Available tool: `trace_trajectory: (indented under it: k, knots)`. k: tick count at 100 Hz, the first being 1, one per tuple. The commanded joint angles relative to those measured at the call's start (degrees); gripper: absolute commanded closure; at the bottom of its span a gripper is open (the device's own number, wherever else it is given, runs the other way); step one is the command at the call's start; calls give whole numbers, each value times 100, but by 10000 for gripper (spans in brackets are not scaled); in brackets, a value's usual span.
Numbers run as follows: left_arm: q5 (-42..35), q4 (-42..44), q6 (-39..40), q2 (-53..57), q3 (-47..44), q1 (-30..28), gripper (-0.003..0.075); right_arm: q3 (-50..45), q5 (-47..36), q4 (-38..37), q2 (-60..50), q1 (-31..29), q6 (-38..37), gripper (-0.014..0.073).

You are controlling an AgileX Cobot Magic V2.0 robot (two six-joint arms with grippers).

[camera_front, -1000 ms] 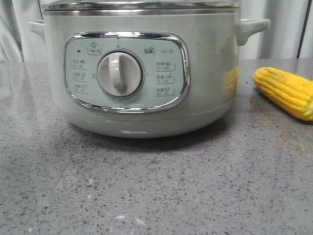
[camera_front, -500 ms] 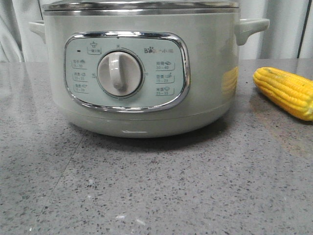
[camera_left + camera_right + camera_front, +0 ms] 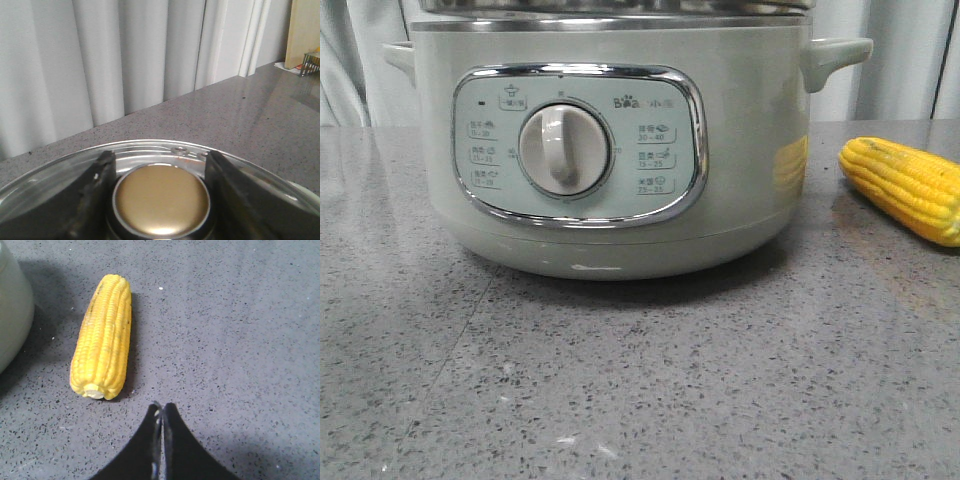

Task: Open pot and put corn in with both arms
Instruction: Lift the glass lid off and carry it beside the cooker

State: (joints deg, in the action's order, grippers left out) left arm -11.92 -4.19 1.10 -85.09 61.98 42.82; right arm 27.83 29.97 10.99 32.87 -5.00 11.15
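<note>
Speckled stone table — ribbed corn, smooth pot.

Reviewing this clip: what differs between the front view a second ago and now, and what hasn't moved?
The glass lid has risen slightly at the top of the front view, its rim now nearly out of frame above the pot. The left hand straddles the lid's gold knob, fingers on either side. The pot shifted only a touch. The corn lies where it was on the table; the right hand is shut above the table beside it.
</note>
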Motion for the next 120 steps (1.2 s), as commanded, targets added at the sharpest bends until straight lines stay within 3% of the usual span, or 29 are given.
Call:
trace_trajectory:
  k: [1,22,43,55,85,120]
  knots:
    - [-694,71,45,452,551,8,741,172,-405,32,66,-29,33,657]
    - [-532,88,-110,994,701,-169,741,172,-405,32,66,-29,33,657]
    - [459,184,-154,1603,486,-781,741,172,-426,32,66,-29,33,657]
    - [459,212,-165,2105,-45,-1165,741,172,-453,32,66,-29,33,657]
    - [-517,212,-165,3811,-2062,-2118,741,172,-475,32,66,-29,33,657]
    - [-327,-109,-165,5352,-3722,-3208,741,172,-531,32,66,-29,33,657]
